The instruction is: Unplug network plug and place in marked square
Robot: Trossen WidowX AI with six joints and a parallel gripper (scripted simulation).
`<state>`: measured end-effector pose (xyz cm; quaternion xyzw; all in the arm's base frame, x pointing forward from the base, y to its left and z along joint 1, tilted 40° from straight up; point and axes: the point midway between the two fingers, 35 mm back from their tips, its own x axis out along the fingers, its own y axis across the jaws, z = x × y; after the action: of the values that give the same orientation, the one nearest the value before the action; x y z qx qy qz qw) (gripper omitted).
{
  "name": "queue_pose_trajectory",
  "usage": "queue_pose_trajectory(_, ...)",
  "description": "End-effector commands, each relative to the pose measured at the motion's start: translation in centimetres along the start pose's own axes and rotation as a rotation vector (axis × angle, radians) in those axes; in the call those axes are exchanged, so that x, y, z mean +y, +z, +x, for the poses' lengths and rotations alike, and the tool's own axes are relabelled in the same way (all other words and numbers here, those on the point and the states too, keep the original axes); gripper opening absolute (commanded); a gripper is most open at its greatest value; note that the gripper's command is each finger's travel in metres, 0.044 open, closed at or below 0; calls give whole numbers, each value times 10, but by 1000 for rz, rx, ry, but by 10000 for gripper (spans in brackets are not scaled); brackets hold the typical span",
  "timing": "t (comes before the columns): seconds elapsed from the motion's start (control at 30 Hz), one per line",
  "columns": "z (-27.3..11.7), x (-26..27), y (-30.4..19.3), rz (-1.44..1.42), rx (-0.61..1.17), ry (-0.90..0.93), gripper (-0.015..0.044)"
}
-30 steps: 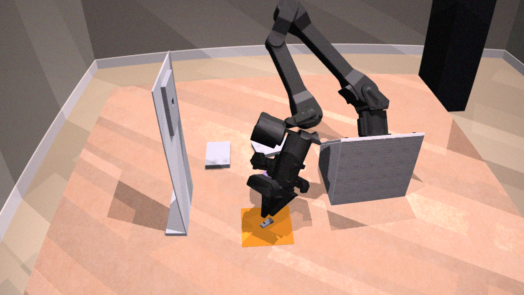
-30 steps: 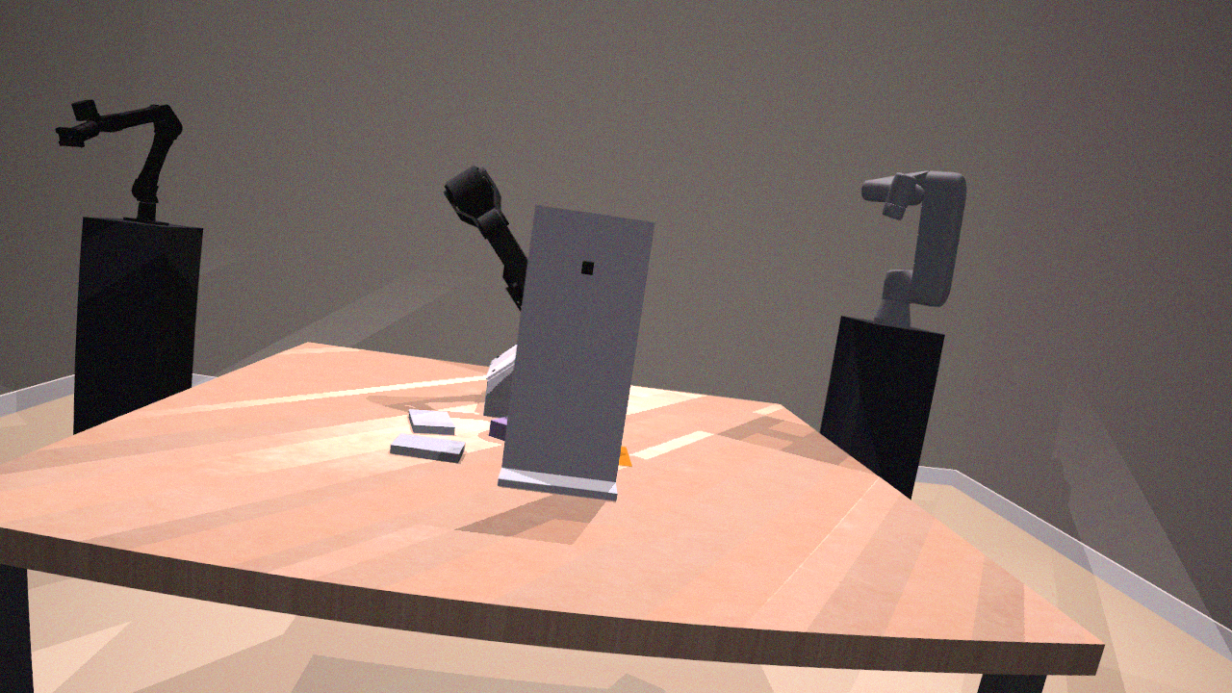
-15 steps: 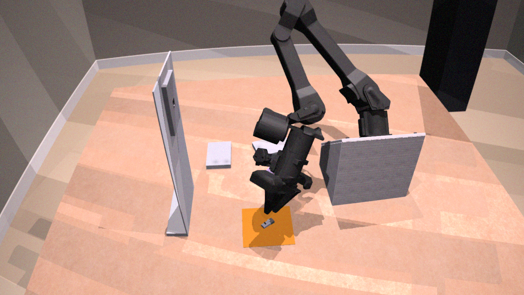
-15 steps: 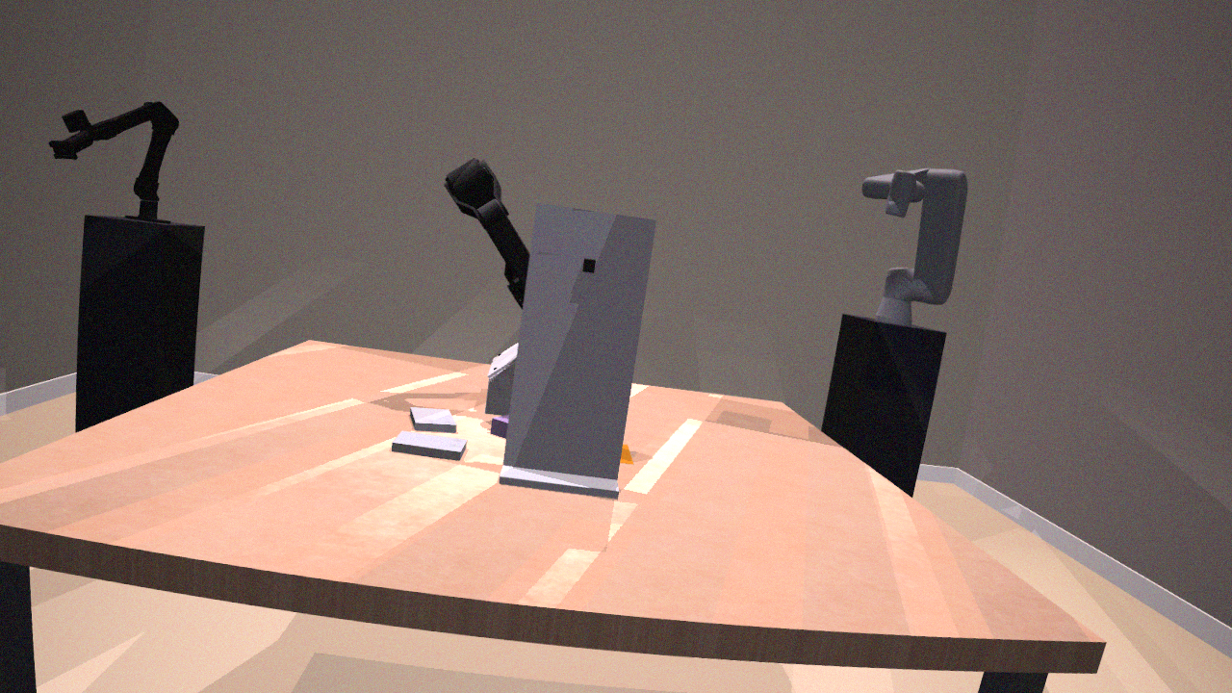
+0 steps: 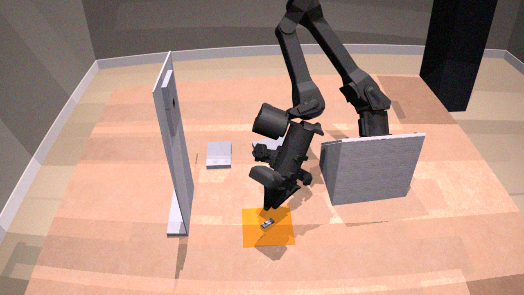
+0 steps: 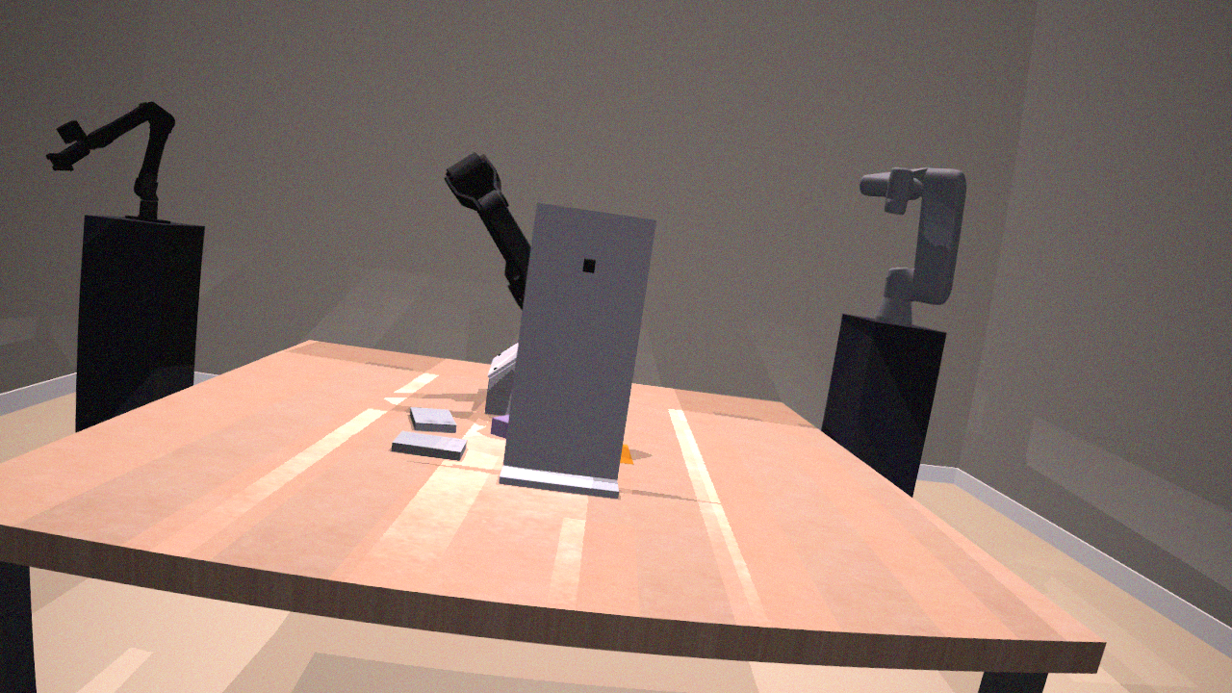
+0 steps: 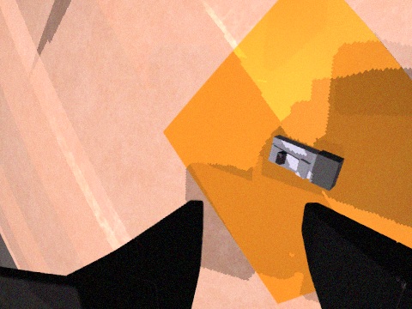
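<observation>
The small grey network plug [image 5: 267, 223] [image 7: 319, 168] lies on the orange marked square [image 5: 252, 238] [image 7: 215, 116], fully inside its edges. My gripper [image 5: 269, 208] [image 7: 253, 215] is open and empty above the square's back edge in the top view. In the wrist view the plug lies beyond the fingertips, nearer the right finger, and neither finger touches it. The upright panel [image 5: 181, 161] [image 6: 573, 362] stands to the left in the top view. Its socket [image 5: 174, 102] shows as a dark opening with no plug in it. In the exterior view the panel hides the gripper and the plug.
A large grey wedge-shaped block [image 5: 373, 170] stands right of the gripper. A flat pale block [image 5: 219, 154] [image 6: 428, 445] lies between panel and arm, and another flat block [image 6: 432, 420] lies behind it. A purple object [image 6: 500, 425] is partly hidden behind the panel.
</observation>
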<state>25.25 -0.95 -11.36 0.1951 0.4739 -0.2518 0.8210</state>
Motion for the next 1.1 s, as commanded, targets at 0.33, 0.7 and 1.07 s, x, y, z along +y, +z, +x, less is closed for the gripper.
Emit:
queue_pose_trajectory(0.33, -12, 10, 3, 6, -6, 3, 156)
queue_pose_trajectory(0.7, -20, 16, 3, 6, -6, 4, 156)
queue_pose_trajectory(1.07, -29, 22, 2, 6, -6, 4, 156)
